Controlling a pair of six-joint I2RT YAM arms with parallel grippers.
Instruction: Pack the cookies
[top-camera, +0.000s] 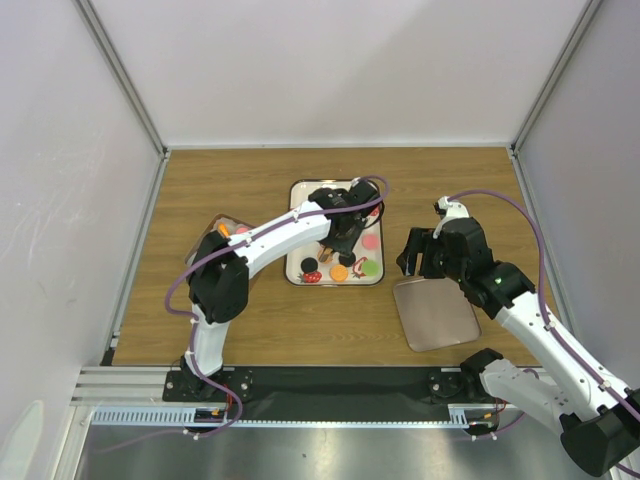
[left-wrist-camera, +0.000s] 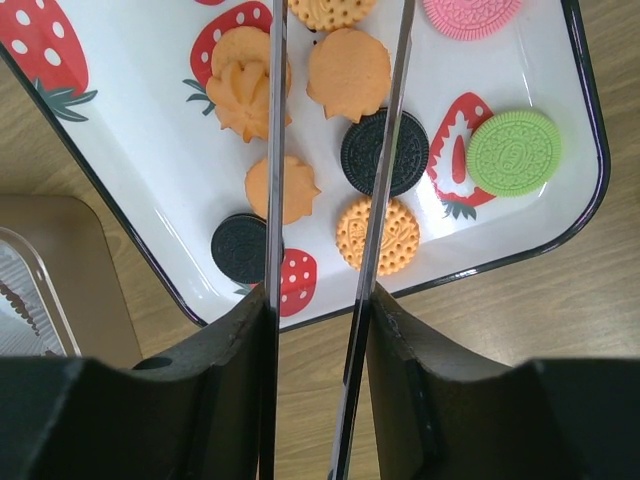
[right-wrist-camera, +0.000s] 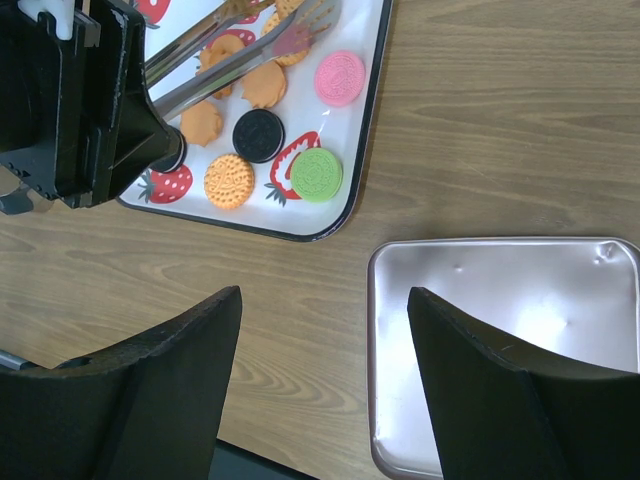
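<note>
Mostly orange cookies (some black, pink, green) lie in the strawberry tray.

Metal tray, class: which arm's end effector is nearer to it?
Right. The right end effector hangs open at the edge of the metal tray; the left end effector, gripping tongs, is over the strawberry tray of cookies.

No legible text, brand, number or sign is showing in any view. The cookies are carrying embossed relief too fine to be read as lettering. The tray is displaying a strawberry print only, with no wording.
</note>
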